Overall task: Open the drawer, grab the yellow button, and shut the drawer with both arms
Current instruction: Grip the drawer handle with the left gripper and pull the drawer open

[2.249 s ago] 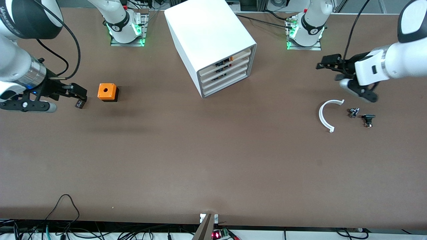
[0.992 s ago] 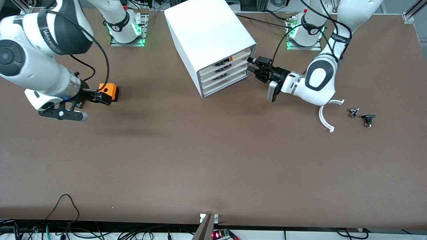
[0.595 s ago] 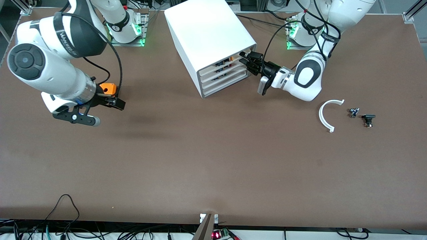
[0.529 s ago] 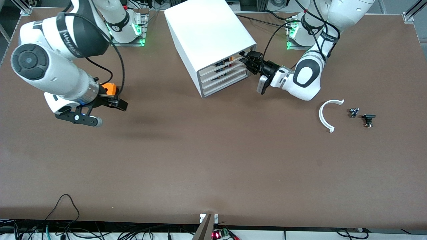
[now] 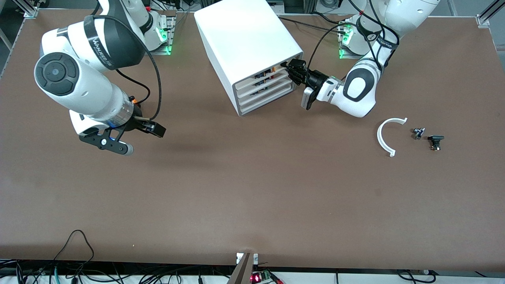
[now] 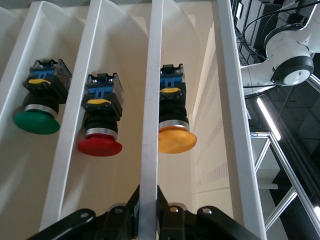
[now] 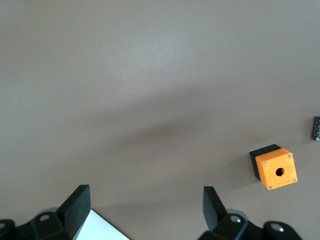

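A big white cabinet (image 5: pixel 246 43) is standing on a brown counter (image 5: pixel 252 189). The left tool (image 5: pixel 290 69) is pressing against the cabinet's front, its fingers closing around the front lip of the top drawer (image 6: pixel 150 125). The button (image 6: pixel 175 127), orange-yellow capped, is lying inside that drawer. The right tool (image 5: pixel 156 129) is hanging over bare counter with its fingers spread wide, holding nothing, near an orange cube (image 7: pixel 276 171).

Orange cube (image 5: pixel 134 101) almost wholly hidden beneath the right arm (image 5: pixel 85 88) in the front view. Two small black parts (image 5: pixel 427 137) on the counter (image 5: pixel 252 189) too small to identify.
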{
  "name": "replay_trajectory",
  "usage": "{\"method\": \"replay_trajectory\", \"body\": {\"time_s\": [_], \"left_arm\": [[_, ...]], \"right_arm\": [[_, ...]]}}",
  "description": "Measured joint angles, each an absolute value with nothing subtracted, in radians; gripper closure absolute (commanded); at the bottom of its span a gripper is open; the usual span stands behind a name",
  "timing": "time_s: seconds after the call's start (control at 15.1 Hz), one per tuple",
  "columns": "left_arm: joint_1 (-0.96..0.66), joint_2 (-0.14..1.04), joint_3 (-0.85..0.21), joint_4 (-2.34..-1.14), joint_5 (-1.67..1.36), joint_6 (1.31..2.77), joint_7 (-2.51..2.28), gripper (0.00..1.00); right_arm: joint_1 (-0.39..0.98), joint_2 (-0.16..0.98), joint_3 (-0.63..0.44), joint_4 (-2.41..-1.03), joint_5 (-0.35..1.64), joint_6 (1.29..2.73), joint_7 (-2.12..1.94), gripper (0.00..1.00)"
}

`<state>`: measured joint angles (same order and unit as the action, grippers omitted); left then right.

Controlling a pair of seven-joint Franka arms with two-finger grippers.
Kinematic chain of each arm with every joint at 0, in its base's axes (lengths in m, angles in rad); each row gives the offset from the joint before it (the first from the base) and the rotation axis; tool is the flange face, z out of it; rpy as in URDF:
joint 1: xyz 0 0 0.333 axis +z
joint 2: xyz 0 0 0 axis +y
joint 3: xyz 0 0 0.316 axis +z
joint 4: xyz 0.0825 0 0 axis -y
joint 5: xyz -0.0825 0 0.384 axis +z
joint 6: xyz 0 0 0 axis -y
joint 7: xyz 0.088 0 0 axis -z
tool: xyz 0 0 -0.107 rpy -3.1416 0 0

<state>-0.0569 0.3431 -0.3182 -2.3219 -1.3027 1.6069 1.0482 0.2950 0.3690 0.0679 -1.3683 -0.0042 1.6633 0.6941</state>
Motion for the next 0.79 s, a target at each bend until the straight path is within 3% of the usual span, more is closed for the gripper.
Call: {"method": "replay_trajectory", "body": {"time_s": [0.33,0.79], "left_arm": [[-0.022,0.345,-0.316,-2.282,-1.254,1.611,0.994,1.0],[0.093,0.484,-0.309,-2.055,-1.111,1.575,0.913,1.0]], "right_arm": [[0.337,0.406,0.069,-1.302,0.013,1.663,0.796,0.0],[0.397,0.475,0.069,-1.166,0.045,1.67,0.936,0.0]]}}
